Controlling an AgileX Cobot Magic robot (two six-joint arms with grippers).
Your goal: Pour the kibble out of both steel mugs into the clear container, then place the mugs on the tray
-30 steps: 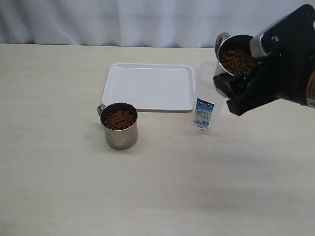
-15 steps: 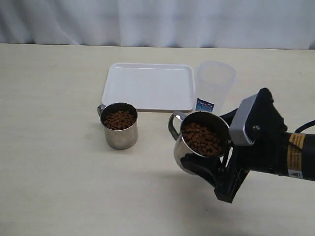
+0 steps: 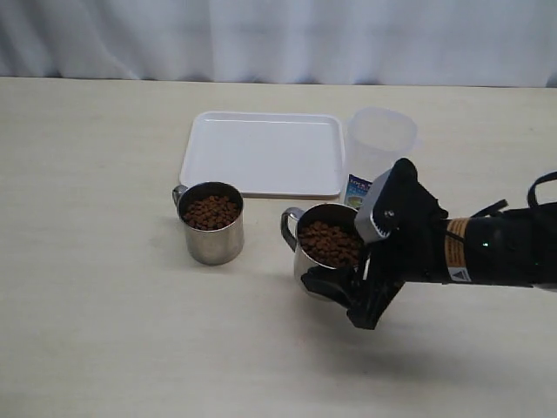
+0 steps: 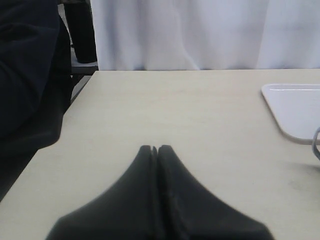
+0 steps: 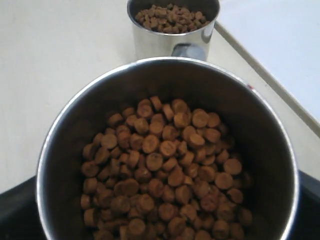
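One steel mug [image 3: 324, 248], full of kibble [image 5: 165, 170], in front of clear container [image 3: 380, 144], low over table [image 3: 104, 331], slightly tilted, handle toward other steel mug [image 3: 211, 225]. Right gripper [image 3: 346, 280] fingers clamped on its sides. Other steel mug, also full, stands free just in front of white tray [image 3: 261, 155]. Container upright beside tray's right edge. Left gripper [image 4: 156, 151] fingers pressed together, holding nothing, above bare tabletop.

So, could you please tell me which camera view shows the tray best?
The exterior view: the whole white tray shows there. The left wrist view catches only its left end, and the right wrist view just an edge strip.
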